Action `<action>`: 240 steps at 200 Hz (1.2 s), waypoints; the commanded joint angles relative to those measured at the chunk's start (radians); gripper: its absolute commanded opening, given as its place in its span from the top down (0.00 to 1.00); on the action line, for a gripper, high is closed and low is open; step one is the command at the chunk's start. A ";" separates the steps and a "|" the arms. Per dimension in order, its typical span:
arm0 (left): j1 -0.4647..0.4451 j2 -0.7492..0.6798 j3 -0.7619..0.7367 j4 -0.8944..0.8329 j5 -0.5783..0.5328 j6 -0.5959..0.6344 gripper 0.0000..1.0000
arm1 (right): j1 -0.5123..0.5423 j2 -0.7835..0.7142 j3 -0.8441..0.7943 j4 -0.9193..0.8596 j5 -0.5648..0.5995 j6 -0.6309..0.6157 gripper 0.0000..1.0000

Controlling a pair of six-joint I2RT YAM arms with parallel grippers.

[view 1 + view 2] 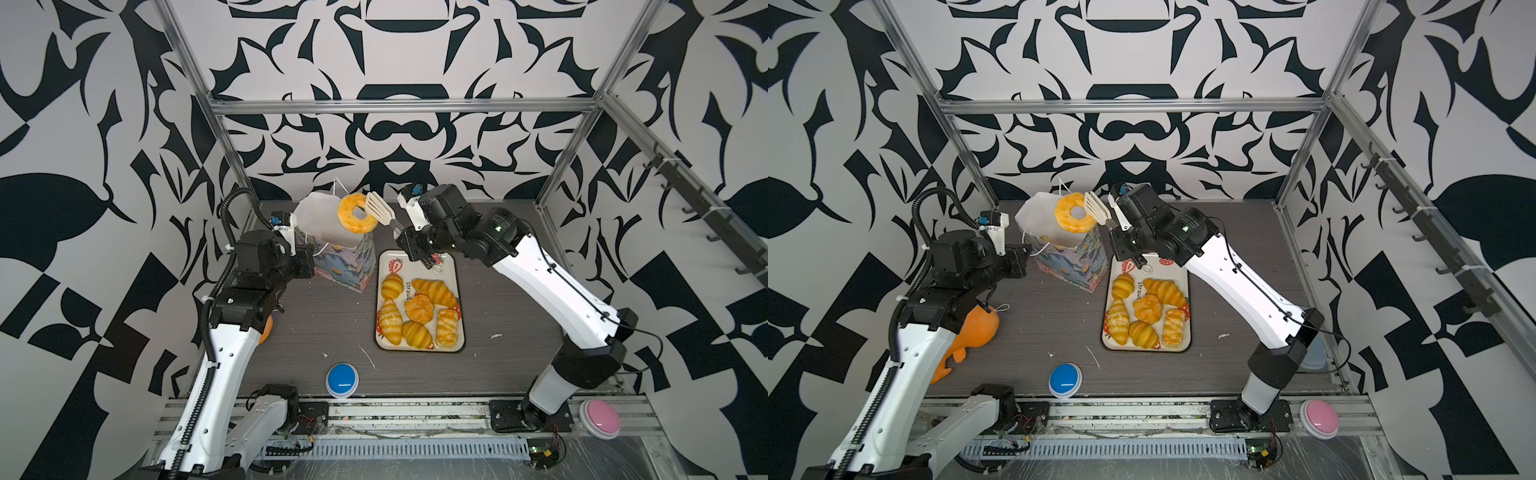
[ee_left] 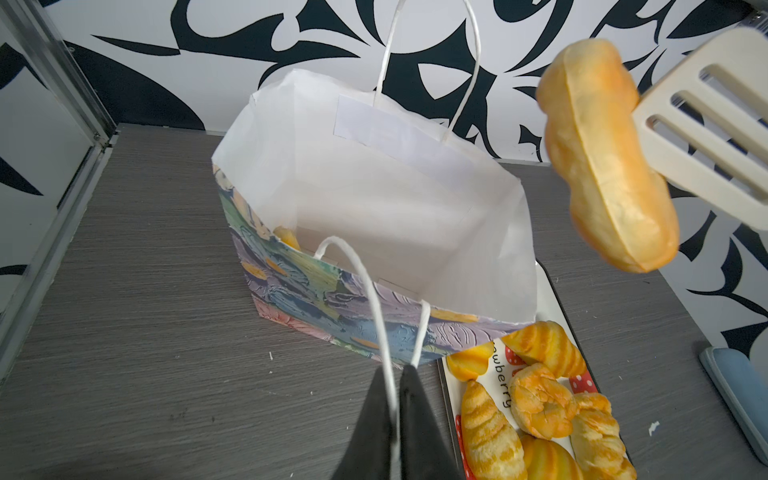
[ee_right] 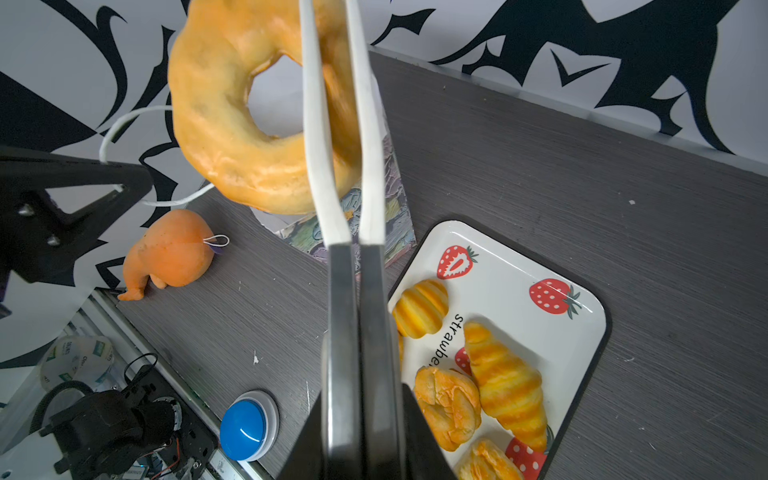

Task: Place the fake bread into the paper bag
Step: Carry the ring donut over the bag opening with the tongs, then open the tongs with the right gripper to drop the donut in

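Golden-yellow and glossy, the ring doughnut (image 1: 345, 217) hangs clear of the table. One side of its ring is clamped, face to face, between the two white slotted blades of the tongs (image 1: 380, 208). It is raised above the paper bag (image 2: 299, 282), near the tray-side edge of the open mouth. Whether it is fully over the opening cannot be told.

**Gripper state**
- Right gripper (image 3: 361, 415): closed hard on the dark handles of the tongs. It does not touch the bread itself.
- Left gripper (image 2: 395, 376): closed to a narrow slit on the near cord handle (image 2: 365, 282), with the cord running between the fingers. This pull appears to hold the mouth wide.

**Other bread**
- Six pieces lie on the strawberry-print tray (image 3: 511, 266), just beside the bag.
- One piece (image 2: 286, 239) shows inside the bag, against the near wall.

**Handling notes (judgement)**
1. The doughnut looks light and slightly soft. The blades should grip it without much force.
2. Its shiny skin may slip. The safest hold is flat across both faces of the ring wall, well in from the outer edge.
3. It hangs off-centre from the clamp and may swing or pivot, so release it low and centred over the mouth.
4. The bag is thin paper, light and easily tipped. A drop onto the rim could fold the wall, so hold the handle until the bread lands.
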 commanded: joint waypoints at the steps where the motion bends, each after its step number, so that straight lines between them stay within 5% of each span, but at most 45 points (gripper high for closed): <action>1: 0.003 -0.008 -0.009 -0.019 -0.003 0.008 0.89 | 0.016 0.005 0.067 0.057 0.001 -0.004 0.75; 240: 0.003 -0.012 -0.014 -0.019 -0.007 0.009 0.89 | 0.028 0.166 0.148 0.044 0.051 -0.017 0.67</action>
